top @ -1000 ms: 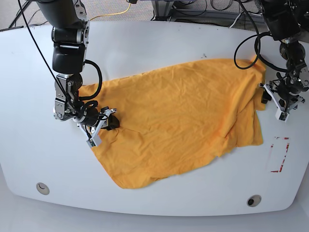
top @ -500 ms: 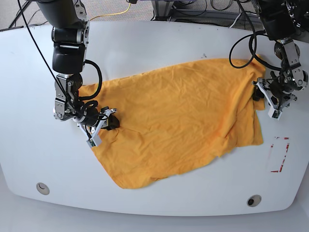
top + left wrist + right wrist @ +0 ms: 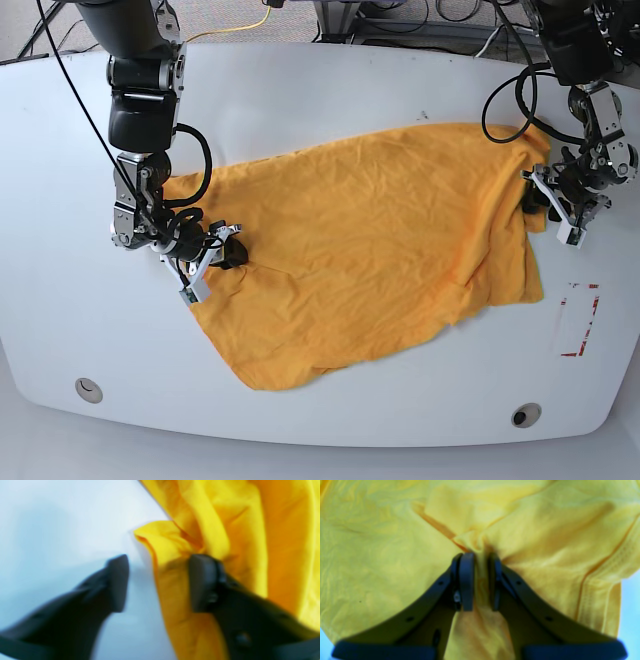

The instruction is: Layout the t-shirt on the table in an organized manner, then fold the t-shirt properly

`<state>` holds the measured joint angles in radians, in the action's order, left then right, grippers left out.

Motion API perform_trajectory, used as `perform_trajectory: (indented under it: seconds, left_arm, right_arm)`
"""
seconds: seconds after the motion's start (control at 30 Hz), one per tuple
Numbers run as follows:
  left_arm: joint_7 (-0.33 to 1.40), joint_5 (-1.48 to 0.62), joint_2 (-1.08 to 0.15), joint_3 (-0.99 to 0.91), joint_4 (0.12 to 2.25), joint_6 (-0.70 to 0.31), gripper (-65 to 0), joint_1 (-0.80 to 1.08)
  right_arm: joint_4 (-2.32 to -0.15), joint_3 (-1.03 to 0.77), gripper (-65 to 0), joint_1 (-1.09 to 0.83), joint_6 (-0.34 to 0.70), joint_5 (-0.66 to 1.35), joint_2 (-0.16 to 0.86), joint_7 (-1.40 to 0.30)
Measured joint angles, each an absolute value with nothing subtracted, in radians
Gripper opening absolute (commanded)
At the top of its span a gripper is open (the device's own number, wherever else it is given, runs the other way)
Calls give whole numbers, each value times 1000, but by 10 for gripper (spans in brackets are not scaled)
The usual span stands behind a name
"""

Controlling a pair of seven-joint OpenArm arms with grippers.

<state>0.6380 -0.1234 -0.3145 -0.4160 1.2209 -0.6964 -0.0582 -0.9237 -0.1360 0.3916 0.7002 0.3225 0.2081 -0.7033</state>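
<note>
both pincers at t-shirt [image 3: 370,250] edges

The t-shirt [image 3: 370,255] is a plain orange-yellow with no print showing, reading brighter lemon-yellow with darker orange seam lines in the blurred wrist views, which may be only the cameras' rendering. The bench [image 3: 330,90] is smooth white, bluish in the close views, carrying a red rectangle outline [image 3: 578,320] near one edge, two round grey grommets [image 3: 88,390] along the front and a few small dark specks. Both the left end effector [image 3: 560,205] and the right end effector [image 3: 215,262] have black fingers [image 3: 117,582] with pale silver-white hardware behind them, and black cables loop from the dark arms.
</note>
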Motion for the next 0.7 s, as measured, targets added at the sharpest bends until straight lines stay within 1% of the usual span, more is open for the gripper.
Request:
perform_trajectory:
  seconds: [0.03,0.13,0.37,0.57,0.63,0.7]
  left_arm:
    - [638,-122,-313,-416,1221,-696,-550,-58]
    - [638,-118,-313,-416,1221,-691,-649,-58]
    - [661,-121,-315,-416,1225,-690,-650,-59]
    - [703,-112,-313,-416,1299,-690,-650,-14]
    - [710,-109,-310,-416,1327,-690,-650,7]
    - [720,-98,-309,-416,1360,-690,-650,22]
  right_arm:
    - [-924,-136,-542,392,700,323,208,-703]
    - [-924,-137,-542,391,700,323,208,-703]
    - [-924,-137,-542,390,700,323,209,-703]
    - [-937,-136,-542,387,704,323,210,-710]
    - [-967,-136,-542,382,704,319,210,-741]
    - [-1028,-136,-541,375,705,307,208,-820]
